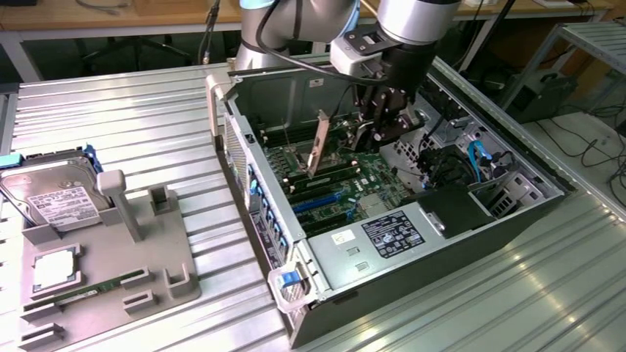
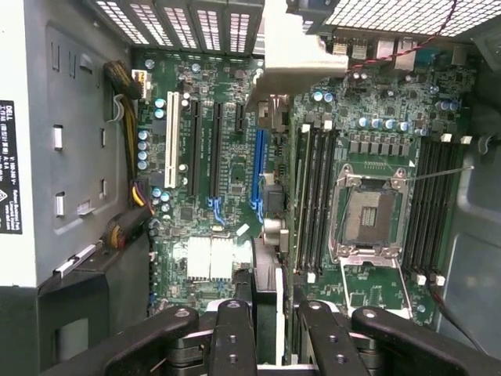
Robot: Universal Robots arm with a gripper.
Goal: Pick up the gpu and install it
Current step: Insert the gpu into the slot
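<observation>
Claw (image 2: 266,329) fingers (image 2: 232,337) clamp the gpu (image 2: 267,294) edge-on, carried inside the open case (image 1: 509,202). Below it lies the motherboard (image 2: 368,125) with its blue slot (image 2: 257,168); pickup looks done, seating is not.

My arm (image 1: 391,29) reaches steeply down, wrist vertical; my claw (image 1: 377,136) points downward, fingers (image 2: 235,337) closed on a thin card edge.

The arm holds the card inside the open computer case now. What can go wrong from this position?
1. The gpu, held on edge in the gripper, hangs above the motherboard; if it is not lined up with a slot, its edge may hit parts nearby.
2. It looks tilted, so it may jam.
3. The open CPU socket is close and could be scratched.
</observation>
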